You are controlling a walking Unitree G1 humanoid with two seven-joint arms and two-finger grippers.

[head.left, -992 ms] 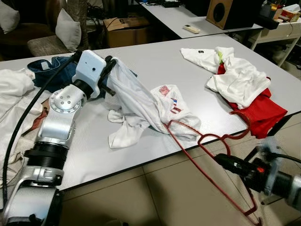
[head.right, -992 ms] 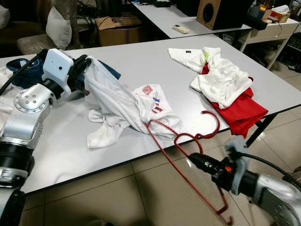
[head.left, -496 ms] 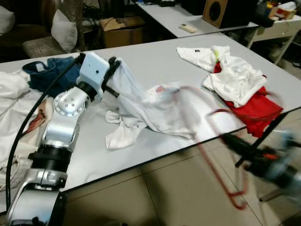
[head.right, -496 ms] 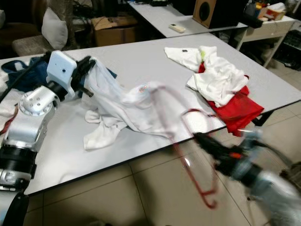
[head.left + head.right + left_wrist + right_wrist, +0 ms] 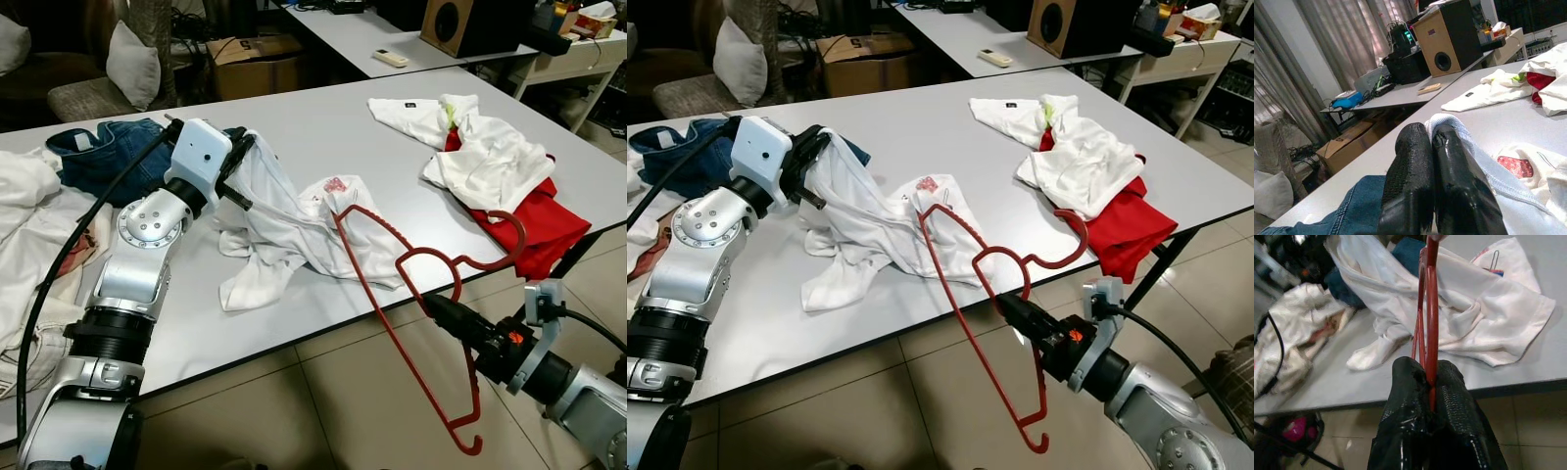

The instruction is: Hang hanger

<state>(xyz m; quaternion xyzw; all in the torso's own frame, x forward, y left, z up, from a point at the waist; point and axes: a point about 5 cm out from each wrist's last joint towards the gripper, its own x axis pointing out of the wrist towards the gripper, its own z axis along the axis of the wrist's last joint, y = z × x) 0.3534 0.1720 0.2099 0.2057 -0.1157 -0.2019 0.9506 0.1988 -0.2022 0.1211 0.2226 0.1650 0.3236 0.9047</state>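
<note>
Tabletop (image 5: 323, 127): grey, carrying clothes. White and red garments (image 5: 495, 166) heaped at its right end; jeans (image 5: 103, 157) at the left.
White shirt (image 5: 294, 220): crumpled mid-tabletop, one edge lifted, pinched in the left tool (image 5: 1432, 142), whose fingers are pressed together on the cloth.
Hanger (image 5: 411, 294): red wire, off the tabletop's front edge, its upper corner over the shirt, hook toward the red garment. Right tool (image 5: 1429, 382) clamped on its wire.

Counts: 1 red hanger (image 5: 421, 294), 2 grippers (left (image 5: 238, 157), right (image 5: 441, 311)), 1 white shirt (image 5: 294, 220) mid-frame, 1 jeans (image 5: 103, 162) upper left, 1 speaker (image 5: 470, 22) top right, 1 cardboard box (image 5: 257, 64) top centre.
</note>
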